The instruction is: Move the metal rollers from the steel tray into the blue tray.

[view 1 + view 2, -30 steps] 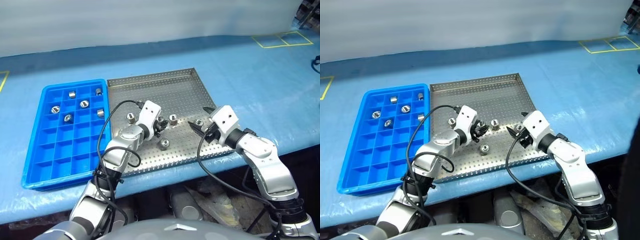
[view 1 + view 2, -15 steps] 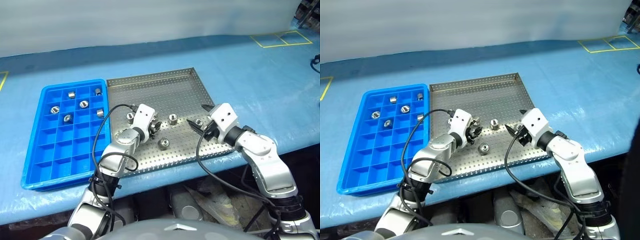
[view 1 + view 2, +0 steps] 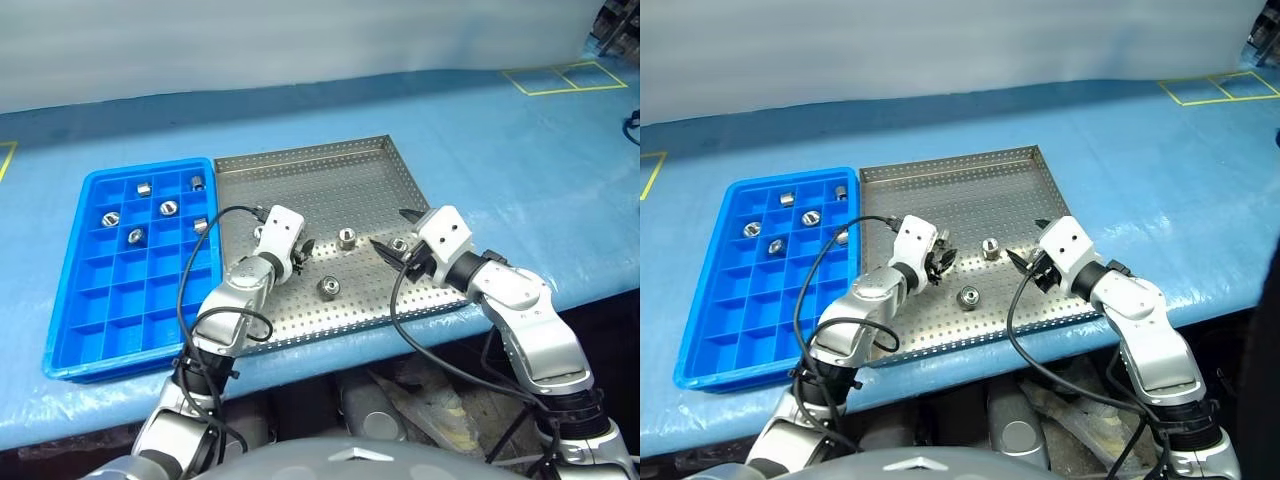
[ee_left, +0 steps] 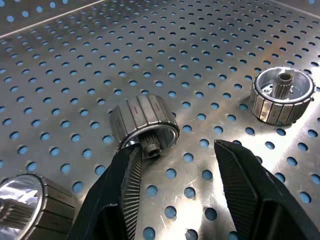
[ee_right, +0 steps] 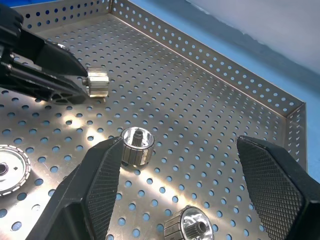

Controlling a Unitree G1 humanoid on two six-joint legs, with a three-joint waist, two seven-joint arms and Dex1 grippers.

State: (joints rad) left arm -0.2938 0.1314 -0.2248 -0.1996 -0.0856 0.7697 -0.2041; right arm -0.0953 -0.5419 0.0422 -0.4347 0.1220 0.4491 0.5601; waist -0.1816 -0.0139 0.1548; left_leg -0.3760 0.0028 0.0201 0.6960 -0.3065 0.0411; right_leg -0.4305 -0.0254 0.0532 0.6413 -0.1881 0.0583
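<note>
While the left end effector [image 4: 180, 175] hangs slightly spread over the steel tray [image 3: 350, 170], a metal roller [image 4: 144, 125] touches one finger. At three o'clock, the right end effector [image 3: 392, 240] gapes wide.

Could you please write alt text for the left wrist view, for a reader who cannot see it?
Two black ribbed fingers of the left gripper stand apart over the perforated floor of the square steel tray, with a small shiny ribbed metal roller lying just ahead of them. A second roller and a third roller lie to either side.
</note>
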